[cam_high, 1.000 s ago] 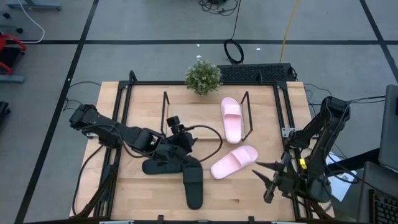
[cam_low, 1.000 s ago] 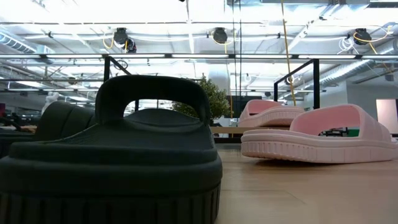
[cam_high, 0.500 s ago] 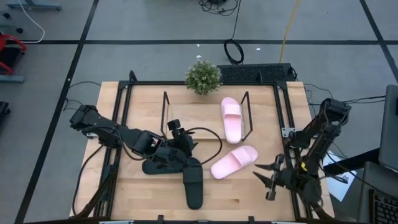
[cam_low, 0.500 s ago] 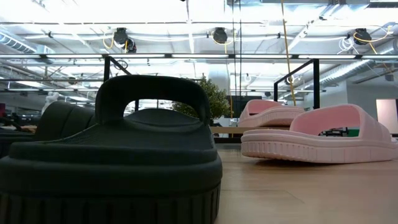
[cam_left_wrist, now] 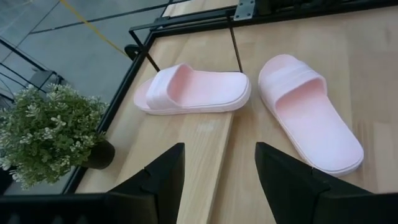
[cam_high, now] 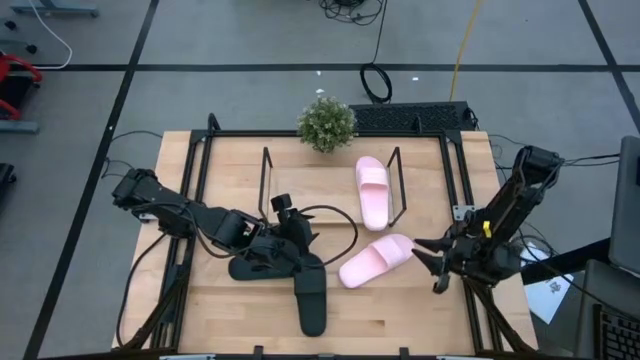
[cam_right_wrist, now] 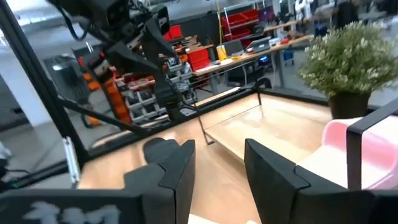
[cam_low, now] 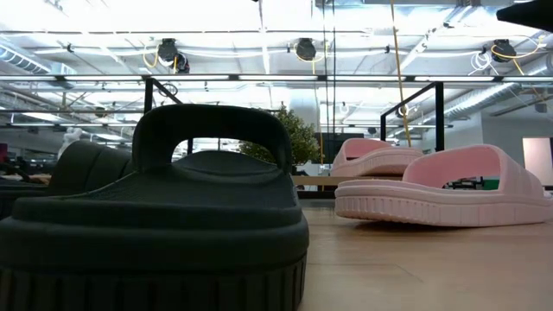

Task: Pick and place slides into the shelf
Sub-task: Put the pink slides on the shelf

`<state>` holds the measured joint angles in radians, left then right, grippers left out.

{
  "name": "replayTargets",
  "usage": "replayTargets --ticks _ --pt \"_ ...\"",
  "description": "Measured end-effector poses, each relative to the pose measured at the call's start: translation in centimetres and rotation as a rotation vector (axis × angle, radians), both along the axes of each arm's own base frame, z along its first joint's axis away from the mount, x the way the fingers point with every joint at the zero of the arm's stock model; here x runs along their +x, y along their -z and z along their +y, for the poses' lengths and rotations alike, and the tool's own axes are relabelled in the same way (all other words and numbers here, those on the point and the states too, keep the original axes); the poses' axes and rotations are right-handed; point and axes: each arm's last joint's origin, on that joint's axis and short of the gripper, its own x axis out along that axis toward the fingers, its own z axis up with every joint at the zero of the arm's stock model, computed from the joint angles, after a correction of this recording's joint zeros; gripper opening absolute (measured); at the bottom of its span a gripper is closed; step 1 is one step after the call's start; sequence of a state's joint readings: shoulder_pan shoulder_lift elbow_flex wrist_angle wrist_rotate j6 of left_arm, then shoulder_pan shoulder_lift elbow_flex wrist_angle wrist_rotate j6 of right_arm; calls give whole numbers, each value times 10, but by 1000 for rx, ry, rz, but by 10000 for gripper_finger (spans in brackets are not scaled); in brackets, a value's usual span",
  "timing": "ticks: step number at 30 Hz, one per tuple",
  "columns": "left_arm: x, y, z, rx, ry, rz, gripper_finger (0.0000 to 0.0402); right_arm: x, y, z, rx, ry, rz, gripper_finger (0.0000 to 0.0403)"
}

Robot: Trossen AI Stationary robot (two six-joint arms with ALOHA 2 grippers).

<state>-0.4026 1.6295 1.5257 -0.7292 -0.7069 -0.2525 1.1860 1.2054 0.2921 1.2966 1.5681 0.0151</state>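
Note:
Two black slides (cam_high: 262,266) (cam_high: 312,300) lie sole-down on the table at near centre. My left gripper (cam_high: 290,222) hovers open well above and beyond them, with nothing between its fingers (cam_left_wrist: 168,174). One pink slide (cam_high: 372,190) lies on the board of the shelf (cam_high: 330,190), beside its right wire frame (cam_high: 398,185). The other pink slide (cam_high: 376,260) lies sole-down on the table in front of the shelf. My right gripper (cam_high: 426,265) stands open and level just right of that slide, pointing left, its fingers (cam_right_wrist: 180,168) holding nothing.
A small potted plant (cam_high: 326,124) stands at the table's far edge behind the shelf. Black rails (cam_high: 200,180) run along the table's sides. A cable (cam_high: 330,215) loops from the left arm over the board. The shelf's left half is bare.
My right gripper has travelled from the near right corner toward the far edge and the pink slide on the table, sinking and rolling about its own axis as it went; it stays open. The slides have not moved.

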Motion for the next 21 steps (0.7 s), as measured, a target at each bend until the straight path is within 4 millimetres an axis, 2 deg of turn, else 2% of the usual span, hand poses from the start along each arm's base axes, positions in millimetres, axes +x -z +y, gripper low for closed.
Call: replayTargets --ticks 6,14,21 --pt "0 0 0 8 6 4 198 -10 -5 3 55 -89 -30 130" --pt "0 0 0 9 6 5 198 -34 -17 6 181 -200 -54 130" --pt "0 0 0 8 6 4 198 -39 -18 6 271 -227 -74 130"
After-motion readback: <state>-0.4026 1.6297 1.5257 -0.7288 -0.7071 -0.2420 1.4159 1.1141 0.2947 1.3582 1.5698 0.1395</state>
